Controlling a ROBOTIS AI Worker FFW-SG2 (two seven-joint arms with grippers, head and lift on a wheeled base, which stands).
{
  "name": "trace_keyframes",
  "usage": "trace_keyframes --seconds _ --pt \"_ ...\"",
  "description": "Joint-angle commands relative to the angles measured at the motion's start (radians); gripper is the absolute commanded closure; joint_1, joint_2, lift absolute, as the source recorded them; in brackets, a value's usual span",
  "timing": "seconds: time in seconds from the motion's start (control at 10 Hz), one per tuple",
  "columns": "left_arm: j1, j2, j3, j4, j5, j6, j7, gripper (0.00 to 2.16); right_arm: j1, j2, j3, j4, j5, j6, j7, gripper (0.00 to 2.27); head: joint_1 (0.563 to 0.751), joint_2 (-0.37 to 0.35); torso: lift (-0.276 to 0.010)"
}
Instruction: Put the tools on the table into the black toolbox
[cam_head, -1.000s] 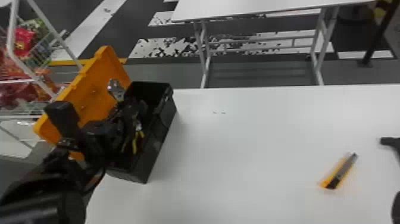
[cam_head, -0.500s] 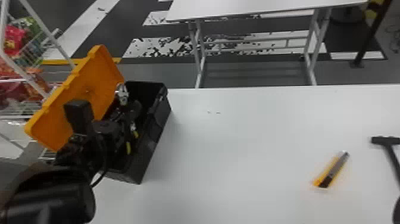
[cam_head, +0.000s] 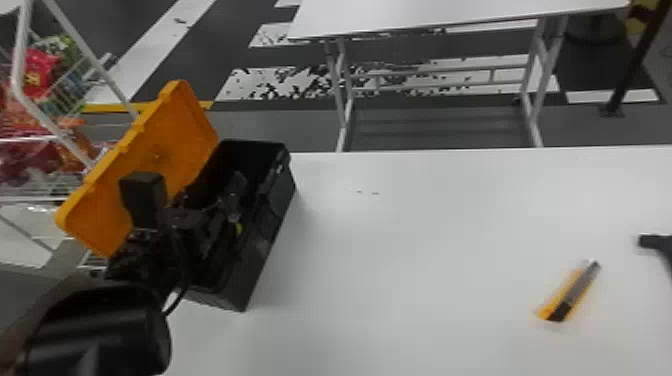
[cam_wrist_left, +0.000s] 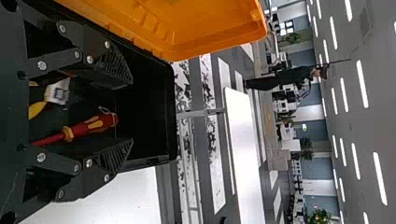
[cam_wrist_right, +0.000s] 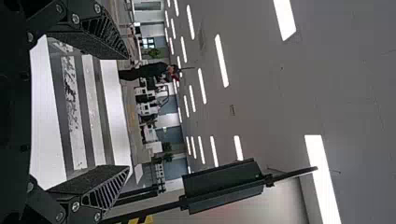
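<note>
The white table (cam_head: 410, 240) bears the black toolbox (cam_head: 262, 255), an orange cutter (cam_head: 571, 294) and a partly visible black tool (cam_head: 656, 242).

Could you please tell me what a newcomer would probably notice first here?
Probably the bright orange lid, standing open along the outer side of the black toolbox on the robot's left. Next might come the red screwdriver inside the box, with the left gripper open over it. The yellow knife also stands out, lying on the white table to the right.
</note>
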Motion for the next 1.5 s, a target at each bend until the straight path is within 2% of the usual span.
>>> trace_keyframes --seconds 0.0,0.1,0.2,0.3,0.4,0.6,0.8,1.1,1.4 --pt "0.038 -0.014 0.016 -0.034 0.089 -0.002 0.000 0.03 0.000 0.003 -0.009 0.002 -0.002 -0.004 0.000 0.19 0.695 0.262 -0.075" --pt "0.087 -0.037 0.016 -0.081 0.142 -0.029 0.003 0.03 0.000 0.003 -0.017 0.002 -0.008 -0.004 0.000 0.19 0.695 0.258 -0.075" --pt "0.135 -0.073 -0.010 -0.118 0.147 -0.112 0.023 0.03 0.000 0.006 -0.023 0.002 -0.010 -0.001 0.000 0.19 0.695 0.239 -0.075" --pt "0.173 -0.093 -0.037 -0.123 0.164 -0.207 0.042 0.03 0.000 0.009 -0.025 0.000 -0.014 -0.001 0.000 0.19 0.695 0.208 -0.075" --pt "0.198 -0.103 -0.064 -0.117 0.184 -0.253 0.048 0.03 0.002 0.012 -0.026 -0.002 -0.014 0.008 0.000 0.19 0.695 0.174 -0.075" --pt "0.265 -0.108 -0.136 -0.100 0.193 -0.370 0.074 0.03 0.003 0.017 -0.045 -0.015 -0.014 0.097 0.000 0.19 0.695 0.126 -0.075" --pt "0.316 -0.106 -0.208 -0.057 0.199 -0.584 0.100 0.03 0.003 0.029 -0.078 -0.066 -0.014 0.272 0.000 0.19 0.695 0.059 -0.075" --pt "0.360 -0.091 -0.296 0.029 0.202 -0.839 0.152 0.03 0.006 0.045 -0.103 -0.117 -0.008 0.425 0.000 0.19 0.695 -0.009 -0.075" --pt "0.394 -0.076 -0.351 0.098 0.179 -0.989 0.209 0.03 -0.002 0.057 -0.105 -0.160 0.010 0.600 -0.012 0.19 0.695 -0.035 -0.075"
